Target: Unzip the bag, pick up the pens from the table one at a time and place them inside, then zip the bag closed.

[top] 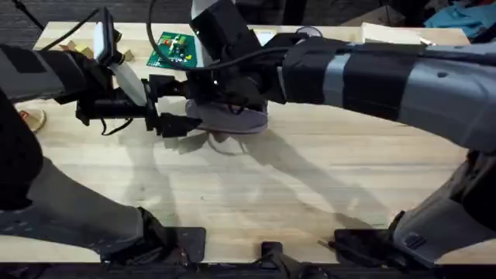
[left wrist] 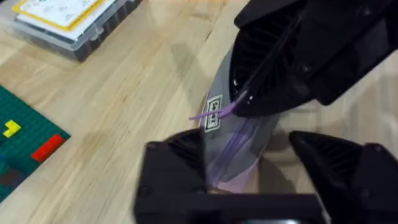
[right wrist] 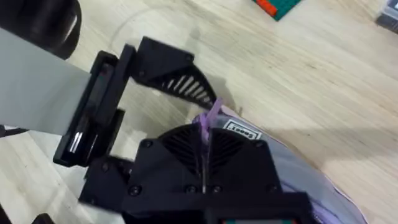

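Clearly you are working with a soft, light thing: the bag (top: 232, 120) hangs above the table (top: 256, 186) near its middle, a lilac fabric pouch that sags and creases under any touch, so it will slide or bunch up rather than resist a pull. Your left gripper (left wrist: 249, 168) has its jaws spread to either side of the pouch's end, with the fabric between them — not visibly squeezing it, so treat that end as unanchored for now. Your right gripper (right wrist: 204, 155) has its fingers pressed together on the thin purple zip pull (right wrist: 211, 115), which sticks out just above them beside the small white label (right wrist: 244, 130). That cord is the right place to hold, but it is slim and could slip out. Judge the fabric as too floppy to unzip one-handed: clamp the pouch's end firmly first, and draw along the zip line — not upward. Whether the zip is open yet, you cannot tell.
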Motion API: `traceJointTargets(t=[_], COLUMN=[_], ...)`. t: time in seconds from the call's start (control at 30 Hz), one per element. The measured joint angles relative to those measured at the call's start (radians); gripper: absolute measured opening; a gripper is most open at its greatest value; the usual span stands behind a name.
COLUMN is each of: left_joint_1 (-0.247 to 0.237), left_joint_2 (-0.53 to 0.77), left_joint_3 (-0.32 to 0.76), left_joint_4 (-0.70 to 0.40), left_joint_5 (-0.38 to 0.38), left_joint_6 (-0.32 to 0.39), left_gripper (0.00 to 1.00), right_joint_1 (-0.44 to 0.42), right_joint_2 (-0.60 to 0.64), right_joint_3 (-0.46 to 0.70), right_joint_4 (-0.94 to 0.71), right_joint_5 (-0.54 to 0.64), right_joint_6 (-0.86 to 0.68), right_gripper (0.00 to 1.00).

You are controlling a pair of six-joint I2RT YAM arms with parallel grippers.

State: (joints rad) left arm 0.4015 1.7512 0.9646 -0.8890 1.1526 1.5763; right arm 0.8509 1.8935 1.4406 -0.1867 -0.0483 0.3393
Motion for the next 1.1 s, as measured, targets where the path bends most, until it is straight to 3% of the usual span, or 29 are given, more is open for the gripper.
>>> traceJointTargets(t=[0.03, 0.17, 0.23, 0.57, 1.1], left_joint_1=[-0.001, -0.001, -0.002, -0.006, -0.011], left_joint_2=[0.0, 0.0, 0.0, 0.0, 0.0], left_joint_3=[0.0, 0.003, 0.003, 0.004, 0.004], left_joint_4=[0.001, 0.01, 0.006, 0.005, 0.003], left_joint_5=[-0.001, -0.012, -0.019, -0.025, -0.024], left_joint_6=[0.0, -0.004, -0.004, -0.005, -0.005], left_gripper=[0.75, 0.149, 0.052, 0.04, 0.042], right_joint_1=[0.0, 0.0, 0.002, -0.033, -0.3], right_joint_2=[0.0, 0.0, 0.0, -0.012, -0.088], right_joint_3=[0.0, 0.0, 0.0, 0.0, 0.006], right_joint_4=[0.0, -0.001, -0.003, -0.084, -0.41], right_joint_5=[0.0, -0.001, -0.002, -0.029, -0.1], right_joint_6=[0.0, 0.0, -0.002, -0.003, -0.006], right_gripper=[0.031, 0.031, 0.031, 0.031, 0.031])
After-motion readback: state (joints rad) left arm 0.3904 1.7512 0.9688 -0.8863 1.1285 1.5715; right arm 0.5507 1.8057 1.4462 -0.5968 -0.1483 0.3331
